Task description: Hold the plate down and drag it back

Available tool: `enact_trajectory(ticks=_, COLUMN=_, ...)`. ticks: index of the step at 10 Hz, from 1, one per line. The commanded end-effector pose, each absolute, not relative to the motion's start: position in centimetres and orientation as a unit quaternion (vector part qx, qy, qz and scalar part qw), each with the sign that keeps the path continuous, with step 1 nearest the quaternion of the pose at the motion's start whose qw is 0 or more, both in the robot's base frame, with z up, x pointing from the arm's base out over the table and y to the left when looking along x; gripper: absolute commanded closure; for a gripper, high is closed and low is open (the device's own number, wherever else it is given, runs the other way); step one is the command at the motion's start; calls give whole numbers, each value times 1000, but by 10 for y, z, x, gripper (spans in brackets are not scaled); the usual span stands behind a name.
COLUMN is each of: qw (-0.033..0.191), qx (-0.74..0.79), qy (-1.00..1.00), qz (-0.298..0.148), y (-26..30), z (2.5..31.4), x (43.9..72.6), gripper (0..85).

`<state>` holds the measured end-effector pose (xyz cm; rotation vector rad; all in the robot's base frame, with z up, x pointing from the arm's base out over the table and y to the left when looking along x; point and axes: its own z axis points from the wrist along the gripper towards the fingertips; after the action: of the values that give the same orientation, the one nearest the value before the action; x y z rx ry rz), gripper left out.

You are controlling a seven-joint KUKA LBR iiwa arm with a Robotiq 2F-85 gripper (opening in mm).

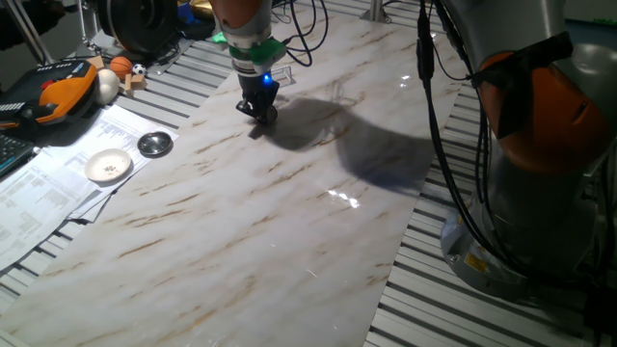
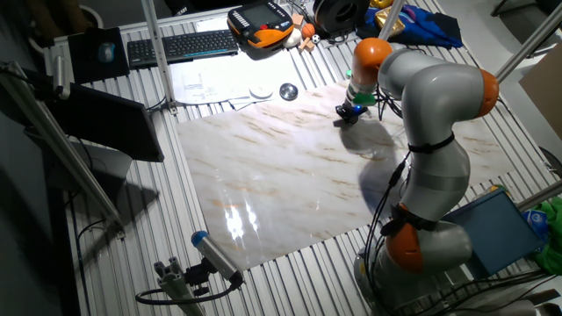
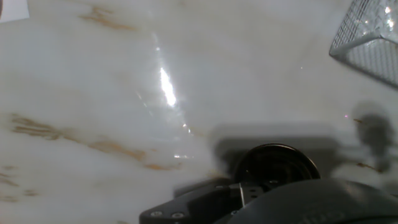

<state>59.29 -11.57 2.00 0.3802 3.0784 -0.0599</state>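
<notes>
- Nearest the hand camera sat the black two-finger gripper (image 3: 249, 199), its dark body filling the lower edge of that view; whether its fingers were parted or closed could not be told from any view, and nothing appeared clamped between them
- at the fingertips was the small round dark grey metallic plate (image 3: 277, 165), tilted on edge over the white marble-patterned table top (image 3: 93, 81); from one fixed view the gripper (image 1: 258, 108) stood with the plate (image 1: 266, 116) at its fingertips, near the far edge of the slab; actual contact could not be confirmed
- at the upper right of the hand view a wire mesh basket (image 3: 367, 34) showed its corner, apart from the plate
- off the slab, on the printed sheets, rested the larger dark silver-rimmed disc (image 1: 154, 145) and the white shallow dish (image 1: 108, 167), both well apart from the gripper and no part of this job
- the step in hand looked to be pressing down before the drag; doing it well would call for steady downward force centred on the disc, so it would not tip or squirt sideways on the glossy surface; the pull should then run slow and straight, with pressure constant; an off-centre push would likely let the plate slip free.
</notes>
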Motion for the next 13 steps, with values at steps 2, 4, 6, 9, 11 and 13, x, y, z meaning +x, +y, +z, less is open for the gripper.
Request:
enact_trajectory(ticks=2, qw=20, qx=130, qy=991, qz=-19, y=-106, z=15, x=588, gripper=850)
enact_trajectory(ticks=4, qw=19, qx=135, qy=991, qz=-17, y=-100, z=15, x=586, gripper=850)
enact_trajectory(ticks=6, qw=17, qx=138, qy=990, qz=-18, y=-97, z=16, x=585, gripper=850)
enact_trajectory(ticks=9, qw=16, qx=146, qy=989, qz=-17, y=-88, z=15, x=581, gripper=850)
enact_trajectory(ticks=11, qw=13, qx=149, qy=989, qz=-16, y=-85, z=16, x=580, gripper=850)
enact_trajectory(ticks=13, qw=11, qx=152, qy=988, qz=-15, y=-82, z=18, x=580, gripper=850)
